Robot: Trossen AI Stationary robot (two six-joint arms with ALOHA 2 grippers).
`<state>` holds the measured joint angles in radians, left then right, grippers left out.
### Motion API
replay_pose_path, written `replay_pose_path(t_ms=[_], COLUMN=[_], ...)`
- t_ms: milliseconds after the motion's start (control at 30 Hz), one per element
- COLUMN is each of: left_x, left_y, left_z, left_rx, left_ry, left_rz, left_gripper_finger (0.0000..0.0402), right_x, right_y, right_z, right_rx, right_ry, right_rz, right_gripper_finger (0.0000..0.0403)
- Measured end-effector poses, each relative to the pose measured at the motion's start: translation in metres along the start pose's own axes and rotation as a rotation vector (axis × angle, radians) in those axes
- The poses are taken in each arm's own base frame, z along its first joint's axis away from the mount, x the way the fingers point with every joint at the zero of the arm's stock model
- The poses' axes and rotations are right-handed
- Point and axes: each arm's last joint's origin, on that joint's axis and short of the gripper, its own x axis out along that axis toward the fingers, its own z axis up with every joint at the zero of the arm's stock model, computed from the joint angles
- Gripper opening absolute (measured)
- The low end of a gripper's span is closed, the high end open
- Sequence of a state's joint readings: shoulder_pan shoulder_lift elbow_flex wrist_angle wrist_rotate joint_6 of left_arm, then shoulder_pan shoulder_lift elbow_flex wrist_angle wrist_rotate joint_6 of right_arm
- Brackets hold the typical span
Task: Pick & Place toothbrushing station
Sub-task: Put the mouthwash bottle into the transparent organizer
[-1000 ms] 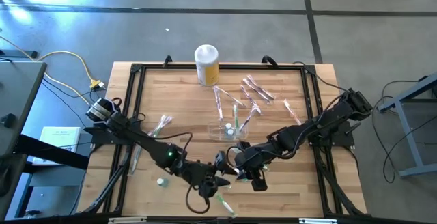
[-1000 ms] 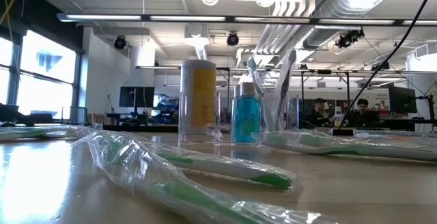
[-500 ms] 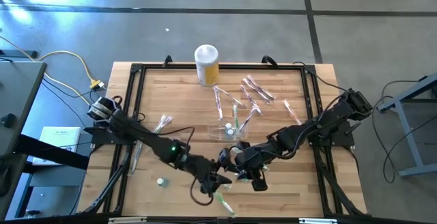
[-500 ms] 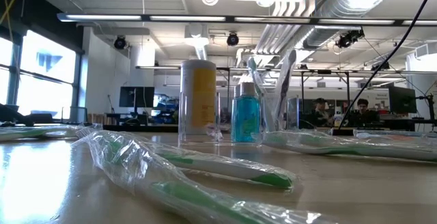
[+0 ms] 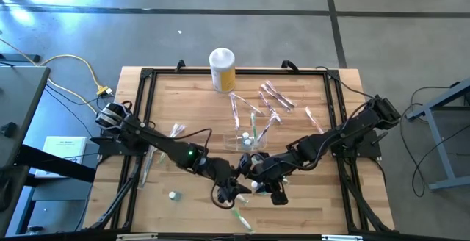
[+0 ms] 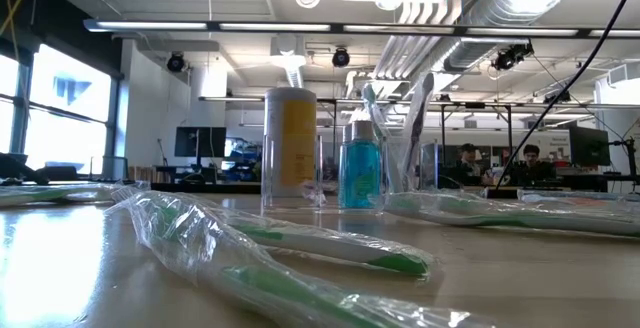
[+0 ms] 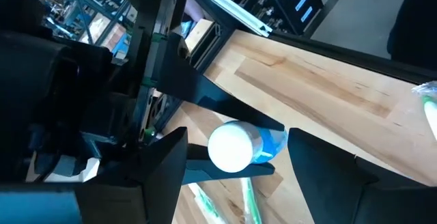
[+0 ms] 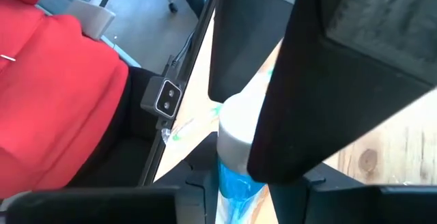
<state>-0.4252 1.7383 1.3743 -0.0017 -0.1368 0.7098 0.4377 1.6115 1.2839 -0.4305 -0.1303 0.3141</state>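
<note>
The toothbrushing station (image 5: 239, 141) is a see-through holder at the table's middle. A blue bottle (image 6: 360, 175) and upright toothbrushes stand in it. My right gripper (image 5: 253, 184) is near the table's front middle, shut on a small blue bottle with a white cap (image 7: 234, 146). My left gripper (image 5: 235, 191) is open just left of it. In the left wrist view its fingers (image 7: 164, 166) stand on either side of that bottle with a gap on each side. My right gripper pinches the small bottle between its two fingers (image 8: 321, 80), on the bottle's sides at and just below the white cap (image 8: 239, 134). The white cap sticks out beyond the fingers. The bottle's bottom is off the table.
A yellow canister with a white lid (image 5: 222, 68) stands at the far edge. Wrapped toothbrushes lie right of the station (image 5: 272, 98), at the left (image 5: 172, 132) and near the front edge (image 5: 239, 215). A small blue bottle with a white cap (image 5: 173, 195) stands front left. A person in red (image 8: 61, 80) is by the table's front edge.
My left arm has reached toward the table's right and slightly toward the far edge, bringing its open gripper up to the bottle in my right gripper. My right gripper and the bottle have kept still.
</note>
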Motion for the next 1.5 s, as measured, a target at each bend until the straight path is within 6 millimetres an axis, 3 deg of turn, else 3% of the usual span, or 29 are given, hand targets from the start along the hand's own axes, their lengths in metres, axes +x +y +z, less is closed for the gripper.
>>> replay_pose_path(t_ms=[300,800,1500], left_x=[0.0035,0.0033,0.0034], left_y=[-0.0044,-0.0041,-0.0042], left_z=[-0.0037,-0.0037,-0.0026], left_rx=[-0.006,-0.006,-0.053], left_ry=[0.02,0.025,0.002], left_rz=[-0.031,-0.027,-0.041], left_gripper_finger=[0.0225,0.0069,0.0065], right_x=[0.0046,0.0045,0.0045], right_y=[-0.0035,-0.0057,-0.0052], right_z=[-0.0015,-0.0017,-0.0011], right_rx=[0.039,0.045,0.032], right_ry=[0.025,0.032,0.026], right_rz=[0.014,0.014,0.022], right_gripper_finger=[0.009,0.009,0.0089])
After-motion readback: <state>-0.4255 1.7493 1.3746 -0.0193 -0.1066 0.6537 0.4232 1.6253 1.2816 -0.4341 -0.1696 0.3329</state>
